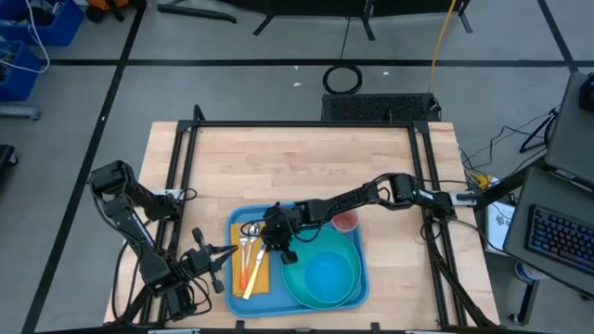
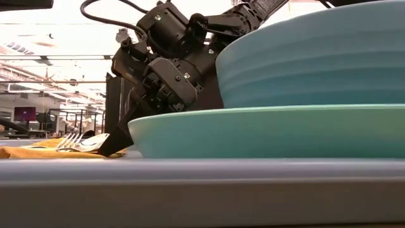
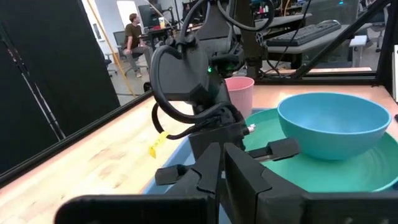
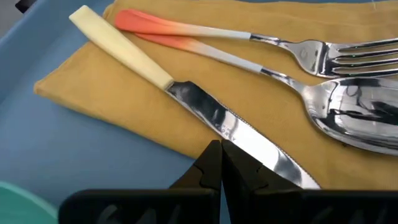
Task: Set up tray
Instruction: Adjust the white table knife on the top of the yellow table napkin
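Blue tray (image 1: pixel 238 223) sitting at the near edge of the wooden table (image 1: pixel 297 162), pretty much centred between the two arms. Loaded up already: yellow napkin (image 1: pixel 263 278) spread flat on the left part of the tray, with a fork (image 4: pixel 298 46), a spoon (image 4: pixel 348 106) and a knife (image 4: pixel 211 115) lying side by side on top of it. Fork and spoon with orange-to-white handles, knife with a pale cream handle whose end runs off the napkin edge in the right wrist view. Turquoise plate (image 2: pixel 266 130) on the right part of the tray, with a blue bowl (image 3: pixel 333 121) sitting inside it. Pink cup (image 3: pixel 239 93) standing upright at the tray's far right corner, just behind the plate. Right gripper (image 4: pixel 221 162) reaching in from the right side, down low over the tray between napkin and plate, fingers pressed fully together, tips right at the knife blade, touching or a hair above it, hard to say which. Not gripping anything as far as visible. Left gripper (image 3: pixel 221 165) parked off the tray's left edge near the table's front left corner, pointing across toward the tray, fingers closed with nothing between them. Office chairs and a seated person (image 3: pixel 132 34) way back in the room beyond the table.
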